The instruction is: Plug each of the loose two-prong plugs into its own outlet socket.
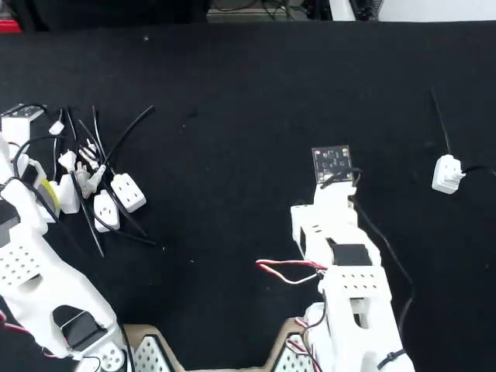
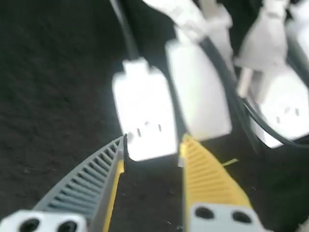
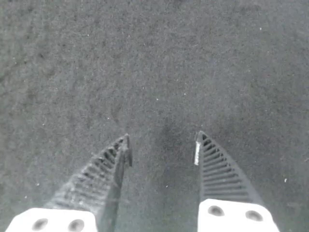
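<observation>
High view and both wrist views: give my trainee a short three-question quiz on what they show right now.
1. True or false: the right hand is shut on a plug.
2. What sits between the fingertips of the left hand? A) a white outlet socket B) a screwdriver C) nothing at all
3. Fill in: in the high view, the lone white connector lies away from the tangled pile, nearer the ____ arm.
Key: 1 false, it is open over black cloth; 2 A; 3 right.
</observation>
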Action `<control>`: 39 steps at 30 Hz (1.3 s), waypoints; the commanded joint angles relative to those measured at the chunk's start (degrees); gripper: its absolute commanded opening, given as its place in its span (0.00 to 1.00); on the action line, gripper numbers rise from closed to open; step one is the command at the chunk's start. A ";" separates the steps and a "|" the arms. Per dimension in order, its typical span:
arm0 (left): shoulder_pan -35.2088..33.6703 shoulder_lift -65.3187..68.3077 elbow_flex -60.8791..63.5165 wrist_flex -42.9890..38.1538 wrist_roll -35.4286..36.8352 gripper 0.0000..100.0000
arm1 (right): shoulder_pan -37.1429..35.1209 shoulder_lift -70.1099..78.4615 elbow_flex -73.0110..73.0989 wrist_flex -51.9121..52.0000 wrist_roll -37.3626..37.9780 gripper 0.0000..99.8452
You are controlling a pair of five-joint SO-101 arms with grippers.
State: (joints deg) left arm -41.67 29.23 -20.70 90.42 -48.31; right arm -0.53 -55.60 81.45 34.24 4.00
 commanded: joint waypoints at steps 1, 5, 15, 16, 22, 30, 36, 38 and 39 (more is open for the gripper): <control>0.13 -2.20 -0.40 -3.08 -1.14 0.28 | 1.32 -1.45 -0.40 -0.88 0.00 0.20; 0.66 -2.11 -0.22 -2.90 -3.87 0.27 | 1.32 -1.45 -0.40 -0.88 0.00 0.20; -1.19 9.14 -4.97 -7.03 -3.87 0.27 | 1.41 -1.45 -0.40 -0.79 0.00 0.20; -1.45 9.93 -6.37 -6.86 -3.87 0.27 | 1.41 -1.45 -0.40 -0.79 0.00 0.20; -2.77 10.20 -11.03 -4.31 -3.87 0.14 | 1.41 -1.45 -0.40 -0.79 0.00 0.20; -4.26 9.41 -17.27 4.22 -3.16 0.03 | 1.41 -1.45 -0.31 -0.79 0.00 0.20; -11.12 3.69 -32.13 10.46 -2.29 0.03 | 1.41 -1.45 -0.40 -0.88 0.00 0.20; -12.97 1.41 -34.24 10.46 -2.20 0.03 | 1.41 -1.45 -0.40 -0.88 0.00 0.20; -13.67 0.09 -34.51 10.46 -1.41 0.03 | 1.41 -1.45 -0.40 -0.88 0.00 0.20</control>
State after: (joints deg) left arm -51.96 36.97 -48.13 99.91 -51.21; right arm -0.53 -55.60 81.45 34.24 4.00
